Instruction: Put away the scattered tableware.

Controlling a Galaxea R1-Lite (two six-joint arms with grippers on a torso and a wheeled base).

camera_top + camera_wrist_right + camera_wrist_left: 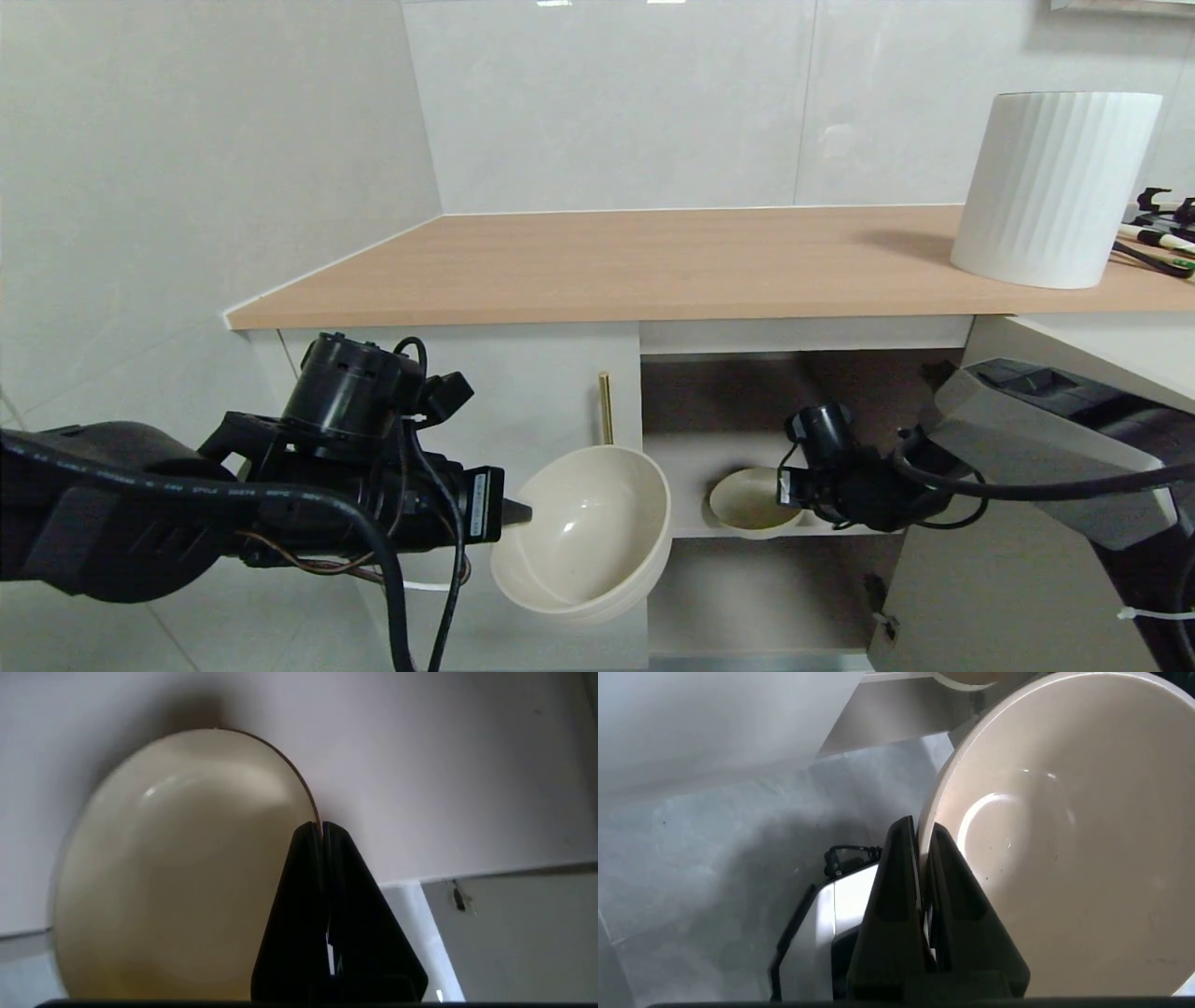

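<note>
Left gripper [512, 511] fingers are clamped on the rim of the large cream bowl [588, 532], held in air before the closed cabinet door [523, 392]. Right gripper [784, 490] fingers pinch the small bowl [747, 501] at the cabinet shelf [677, 457]. Judged status: 1 bowl nearly stowed, 1 pending.

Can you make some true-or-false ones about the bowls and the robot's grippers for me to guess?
1. The left gripper pinches the rim of the big bowl. True.
2. The big bowl sits on the counter. False: it is held in the air, below the counter, in front of the cupboard door.
3. The right gripper grips the small bowl inside the open cupboard. True.
4. The white container lies on its side. False: it stands upright on the counter.
</note>
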